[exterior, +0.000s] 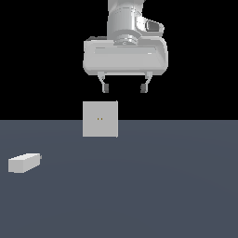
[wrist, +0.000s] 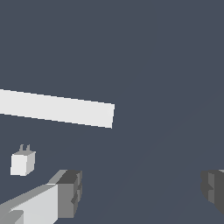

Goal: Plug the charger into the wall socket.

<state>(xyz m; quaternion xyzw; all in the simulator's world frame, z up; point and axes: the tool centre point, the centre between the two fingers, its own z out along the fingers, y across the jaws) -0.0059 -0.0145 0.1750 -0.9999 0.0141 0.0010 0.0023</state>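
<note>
The charger (exterior: 24, 162) is a small light-grey oblong block lying on the dark floor at the exterior view's left, tiny prongs on its right end. It also shows in the wrist view (wrist: 22, 162) with two prongs. The wall socket (exterior: 100, 119) is a flat upright light-grey square plate with two tiny orange-brown holes at its centre; the wrist view shows it edge-on as a long pale strip (wrist: 57, 108). My gripper (exterior: 124, 88) hangs open and empty high above the floor, above and slightly right of the socket. Its fingertips (wrist: 70, 192) frame the wrist view.
The dark grey-blue floor (exterior: 167, 186) stretches around both objects, with a black background behind it.
</note>
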